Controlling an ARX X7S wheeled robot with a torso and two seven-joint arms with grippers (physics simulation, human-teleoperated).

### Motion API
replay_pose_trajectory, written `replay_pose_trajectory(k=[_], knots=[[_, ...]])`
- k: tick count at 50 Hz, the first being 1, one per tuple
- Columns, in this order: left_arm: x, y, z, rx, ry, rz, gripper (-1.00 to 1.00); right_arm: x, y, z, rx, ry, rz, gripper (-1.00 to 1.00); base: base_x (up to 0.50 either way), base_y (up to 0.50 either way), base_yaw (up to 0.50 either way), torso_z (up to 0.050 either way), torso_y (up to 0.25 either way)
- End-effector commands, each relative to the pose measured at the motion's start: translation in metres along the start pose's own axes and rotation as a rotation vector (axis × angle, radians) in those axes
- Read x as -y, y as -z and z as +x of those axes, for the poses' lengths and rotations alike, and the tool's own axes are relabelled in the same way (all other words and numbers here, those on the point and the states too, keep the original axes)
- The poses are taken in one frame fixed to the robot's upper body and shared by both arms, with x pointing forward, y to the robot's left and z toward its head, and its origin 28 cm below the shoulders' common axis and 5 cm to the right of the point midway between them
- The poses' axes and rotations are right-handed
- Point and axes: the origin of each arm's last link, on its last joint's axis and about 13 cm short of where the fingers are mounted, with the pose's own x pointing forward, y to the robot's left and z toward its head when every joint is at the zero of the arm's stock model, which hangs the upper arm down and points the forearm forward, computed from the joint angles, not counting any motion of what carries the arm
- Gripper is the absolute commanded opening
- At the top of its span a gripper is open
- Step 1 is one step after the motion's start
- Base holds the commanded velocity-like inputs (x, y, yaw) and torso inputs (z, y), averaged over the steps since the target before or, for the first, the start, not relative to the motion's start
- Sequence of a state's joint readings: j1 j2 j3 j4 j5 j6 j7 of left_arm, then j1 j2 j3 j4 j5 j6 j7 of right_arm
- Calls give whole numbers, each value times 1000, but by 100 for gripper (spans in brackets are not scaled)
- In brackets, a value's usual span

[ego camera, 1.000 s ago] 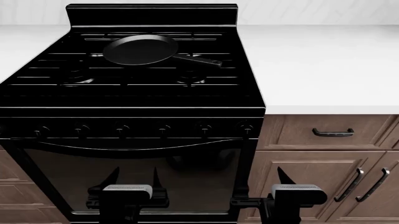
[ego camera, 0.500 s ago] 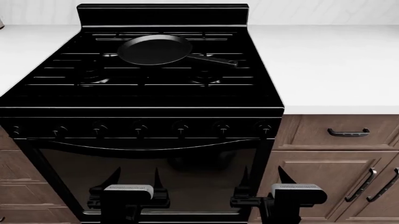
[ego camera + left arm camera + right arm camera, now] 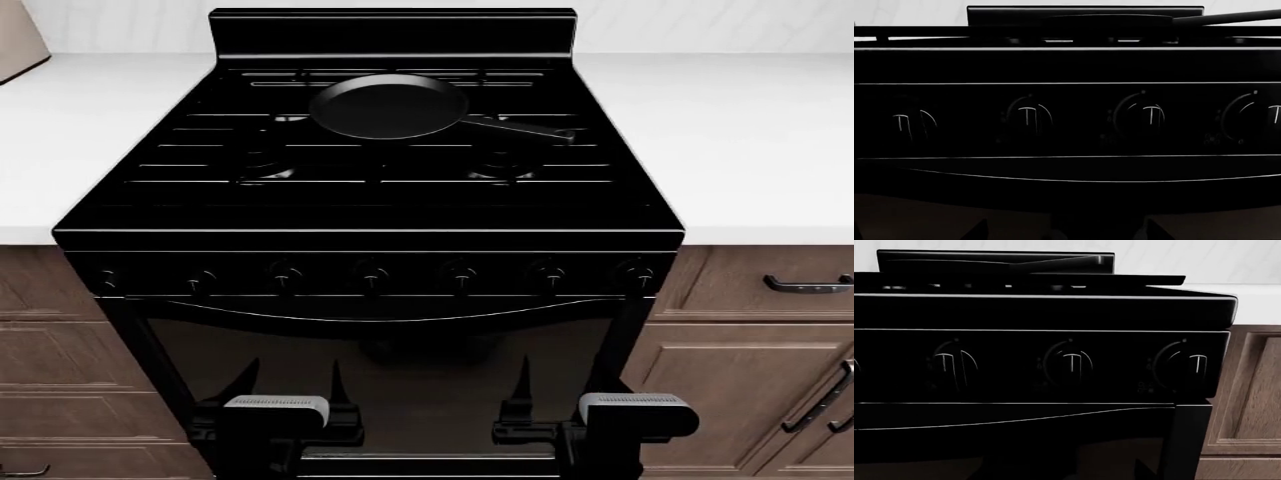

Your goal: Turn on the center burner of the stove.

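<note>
The glossy black stove [image 3: 374, 190] fills the middle of the head view, with black grates, a black frying pan [image 3: 387, 107] on a rear burner and a row of seven knobs [image 3: 371, 274] above the dark glass oven door [image 3: 387, 360]. My left gripper [image 3: 288, 385] and right gripper [image 3: 561, 388] hang low in front of the oven door, both open and empty, well below the knobs. The left wrist view shows several knobs [image 3: 1029, 115], and the right wrist view shows three knobs [image 3: 1069, 362]. All pointers stand upright.
White countertop [image 3: 747, 140] lies on both sides of the stove. Brown wooden cabinets flank it, with a drawer handle [image 3: 807, 285] at the right. A beige object [image 3: 16, 40] stands at the back left corner. A cabinet door [image 3: 1254, 390] shows beside the stove's right edge.
The stove has slid to the right in the head view, so my view has shifted left. Both grippers keep the same place and stay open.
</note>
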State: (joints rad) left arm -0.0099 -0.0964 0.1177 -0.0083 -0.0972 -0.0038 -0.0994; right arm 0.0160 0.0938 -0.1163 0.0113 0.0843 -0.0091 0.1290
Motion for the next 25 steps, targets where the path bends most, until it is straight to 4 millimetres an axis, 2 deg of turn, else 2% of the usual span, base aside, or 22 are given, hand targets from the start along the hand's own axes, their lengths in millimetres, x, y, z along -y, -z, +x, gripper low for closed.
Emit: replay_pose_trajectory(k=[1, 25], knots=[[0, 0, 0, -1, 1, 0, 100, 0, 0, 0, -2, 2, -1, 100, 0, 293, 0, 0, 0], [0, 0, 0, -2, 6, -1, 100, 0, 0, 0, -2, 2, -2, 100, 0, 285, 0, 0, 0]])
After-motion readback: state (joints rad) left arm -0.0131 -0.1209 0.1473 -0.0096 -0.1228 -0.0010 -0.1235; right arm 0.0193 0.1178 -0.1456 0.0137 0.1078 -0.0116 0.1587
